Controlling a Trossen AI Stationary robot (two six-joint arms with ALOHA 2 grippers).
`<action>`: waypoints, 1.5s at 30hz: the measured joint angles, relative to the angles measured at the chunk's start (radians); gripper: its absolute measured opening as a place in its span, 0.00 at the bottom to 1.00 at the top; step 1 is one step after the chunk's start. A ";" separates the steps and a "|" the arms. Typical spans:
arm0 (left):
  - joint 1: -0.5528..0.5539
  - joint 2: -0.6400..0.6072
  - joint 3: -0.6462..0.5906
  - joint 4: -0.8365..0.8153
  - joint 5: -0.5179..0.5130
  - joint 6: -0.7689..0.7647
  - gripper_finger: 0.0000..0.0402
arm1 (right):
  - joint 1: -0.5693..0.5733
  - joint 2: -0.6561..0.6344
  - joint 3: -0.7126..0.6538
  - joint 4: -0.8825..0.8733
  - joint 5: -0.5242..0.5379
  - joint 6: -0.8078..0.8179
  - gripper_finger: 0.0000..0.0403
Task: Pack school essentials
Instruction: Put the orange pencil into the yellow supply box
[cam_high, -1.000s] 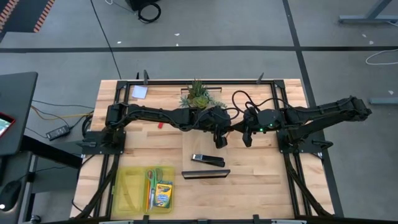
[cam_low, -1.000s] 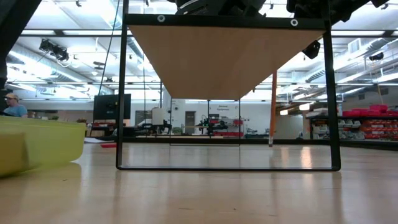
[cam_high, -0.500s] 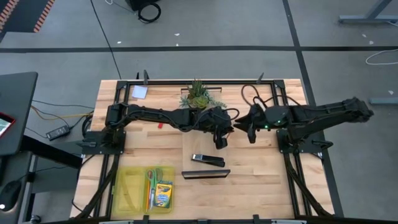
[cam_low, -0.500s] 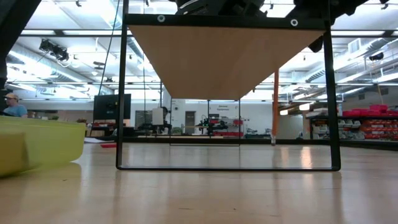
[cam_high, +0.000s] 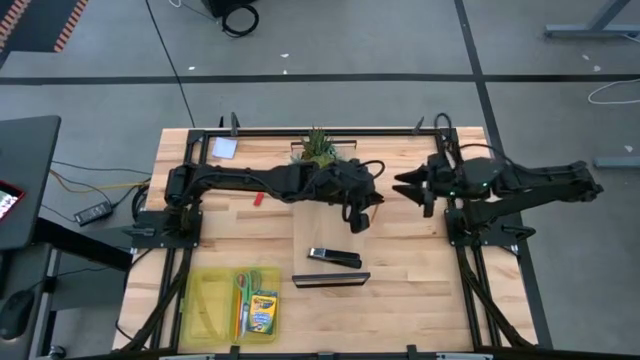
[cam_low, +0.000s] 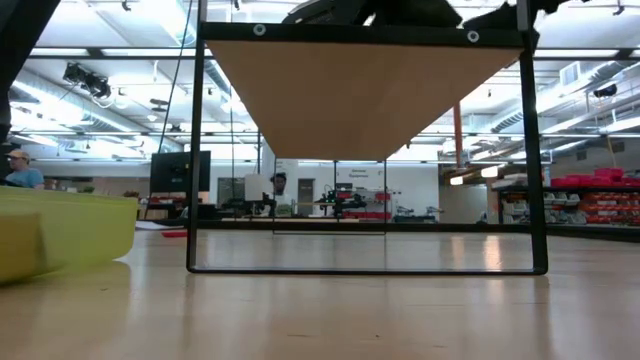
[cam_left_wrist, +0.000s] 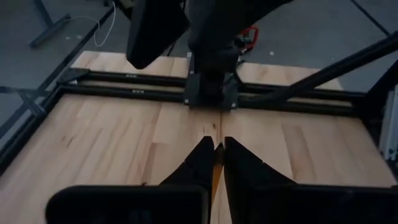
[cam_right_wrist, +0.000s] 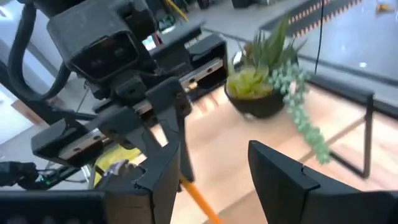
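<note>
My left gripper (cam_high: 358, 216) hovers over the table's middle, shut on the orange pen (cam_right_wrist: 198, 196). The pen also shows upright in the low view (cam_low: 458, 135). My right gripper (cam_right_wrist: 214, 149) is open and stands apart to the right of the left one (cam_high: 410, 186). The green-handled scissors (cam_high: 243, 290) and the crayon box (cam_high: 262, 312) lie in the yellow-green bin (cam_high: 205, 300). Near the far left corner lies the pale note pad (cam_high: 224, 148). The tiny red eraser (cam_high: 257, 200) lies on the wood. I cannot make out the pencil. My left gripper (cam_left_wrist: 214, 144) pinches the orange pen between its two fingers; a strip of the pen (cam_left_wrist: 216, 174) shows in the gap. The fingers (cam_right_wrist: 176, 121) slant downward, and the pen's length (cam_right_wrist: 202, 200) hangs below them, lifted clear of the table.
A potted plant (cam_high: 318, 150) stands at the far edge, close behind the left gripper. A black stapler-like object (cam_high: 333, 257) and a black bar (cam_high: 330, 280) lie near of the left gripper. A black frame rail (cam_high: 320, 131) borders the table. A person (cam_low: 20, 168) shows in the room beyond.
My right gripper has drawn back from the left gripper, toward the table's right and far edges. In the low view the orange pen stands higher than a second ago and has shifted sideways. My left arm has shifted slightly toward the far edge.
</note>
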 joint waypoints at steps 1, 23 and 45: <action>0.000 0.000 0.021 -0.020 0.002 0.000 0.05 | 0.000 -0.009 0.005 -0.003 0.002 -0.013 0.49; -0.023 -0.002 0.525 -0.528 -0.011 -0.003 0.05 | 0.000 -0.032 0.234 -0.266 0.144 -0.096 0.49; -0.204 -0.242 0.510 -1.233 -0.202 -0.265 0.06 | 0.000 -0.012 0.234 -0.288 0.175 -0.075 0.49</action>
